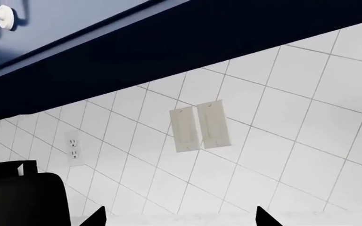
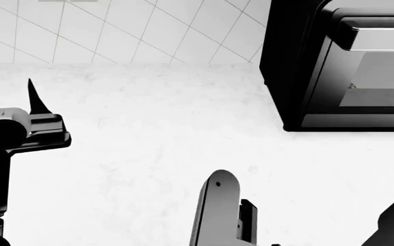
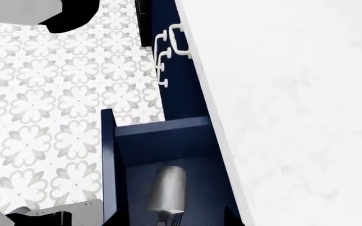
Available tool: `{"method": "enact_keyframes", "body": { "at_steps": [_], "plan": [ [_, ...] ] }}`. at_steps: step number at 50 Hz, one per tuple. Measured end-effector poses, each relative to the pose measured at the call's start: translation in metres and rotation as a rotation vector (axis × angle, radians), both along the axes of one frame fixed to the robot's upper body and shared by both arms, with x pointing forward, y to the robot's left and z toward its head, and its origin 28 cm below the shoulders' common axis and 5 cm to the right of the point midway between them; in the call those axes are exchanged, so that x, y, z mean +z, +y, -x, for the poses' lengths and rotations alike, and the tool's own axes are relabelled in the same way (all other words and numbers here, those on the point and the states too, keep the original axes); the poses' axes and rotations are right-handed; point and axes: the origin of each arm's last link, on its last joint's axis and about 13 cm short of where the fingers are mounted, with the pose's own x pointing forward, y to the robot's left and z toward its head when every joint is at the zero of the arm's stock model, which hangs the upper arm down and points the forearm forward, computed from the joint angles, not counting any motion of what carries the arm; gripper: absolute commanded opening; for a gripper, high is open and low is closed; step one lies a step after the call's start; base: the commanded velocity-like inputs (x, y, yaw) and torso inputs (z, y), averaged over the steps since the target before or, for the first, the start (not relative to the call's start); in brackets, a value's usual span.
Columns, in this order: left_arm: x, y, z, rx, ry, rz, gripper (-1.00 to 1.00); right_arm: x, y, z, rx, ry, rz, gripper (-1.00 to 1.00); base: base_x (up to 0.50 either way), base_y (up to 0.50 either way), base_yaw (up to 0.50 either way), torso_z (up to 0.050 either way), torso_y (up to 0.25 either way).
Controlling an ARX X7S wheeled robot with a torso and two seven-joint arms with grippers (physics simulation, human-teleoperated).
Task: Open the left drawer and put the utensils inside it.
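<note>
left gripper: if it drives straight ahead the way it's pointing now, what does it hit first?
Probably the white tiled backsplash. In the left wrist view the left gripper aims at that wall, about below the pair of white switch plates, with nothing visible between. Depth is unclear, so how far off the wall stands can't be judged.

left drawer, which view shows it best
The right wrist view: the left drawer is pulled open beneath the countertop, with a grey utensil lying inside. The head view shows only countertop, the left wrist view only wall tiles and upper cabinets; neither shows the drawer.

left drawer [image 3: 162,136]: pulled out below counter [image 3: 294,117] | fork [image 3: 176,219] inside | oven [image 2: 340,66] on counter, right rear
</note>
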Motion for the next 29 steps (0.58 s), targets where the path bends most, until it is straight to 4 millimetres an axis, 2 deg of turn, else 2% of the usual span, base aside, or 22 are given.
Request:
{"method": "enact_keyframes", "body": {
  "at_steps": [18,29],
  "plan": [
    [0.0,0.0,0.0,0.0,0.0,0.002,1.0,0.002,0.001,0.001,-0.002,-0.02,-0.012,1.0,0.0,0.0,0.0,0.0,0.0],
    [0.001,0.001,0.0,0.001,-0.002,0.003,1.0,0.02,0.002,-0.014,-0.119,-0.226,-0.172,1.0,0.0,0.0,0.0,0.0,0.0]
  ]
}}
